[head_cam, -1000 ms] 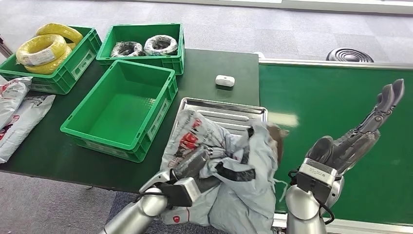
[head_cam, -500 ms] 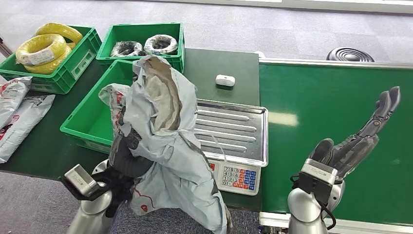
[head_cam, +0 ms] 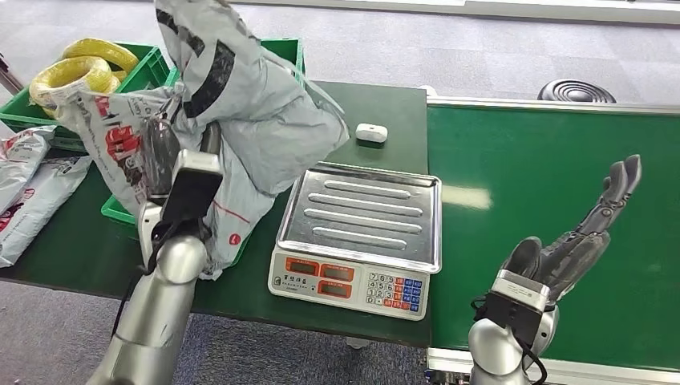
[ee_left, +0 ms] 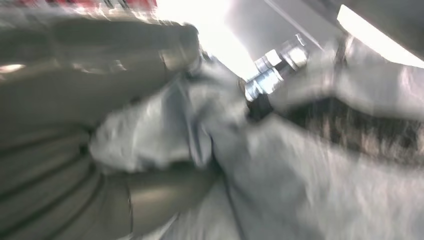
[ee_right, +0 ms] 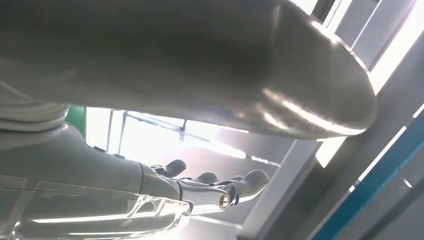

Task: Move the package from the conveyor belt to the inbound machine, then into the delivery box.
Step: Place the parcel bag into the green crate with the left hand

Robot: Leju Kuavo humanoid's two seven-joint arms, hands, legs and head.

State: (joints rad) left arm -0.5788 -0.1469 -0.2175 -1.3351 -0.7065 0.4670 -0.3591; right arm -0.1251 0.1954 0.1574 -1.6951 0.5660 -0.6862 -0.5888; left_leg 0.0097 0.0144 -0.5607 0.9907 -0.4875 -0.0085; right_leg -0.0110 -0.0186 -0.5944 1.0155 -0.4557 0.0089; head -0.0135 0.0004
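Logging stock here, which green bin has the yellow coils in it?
The far-left bin, at the table's left end, with yellow coils showing over its rim. The bin behind the lifted package is mostly hidden.

Scale sits on table w/ conveyor belt on its right, bins on its left; package hangs over nearest bin.

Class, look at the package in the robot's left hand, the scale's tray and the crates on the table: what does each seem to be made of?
Package: thin grey plastic film, probably a poly mailer; it crumples and folds limply in the left hand. Scale tray: bare metal, likely stainless steel; ribbed, silvery, reflective. Crates: rigid moulded green plastic with a slight sheen and ribbed rims.
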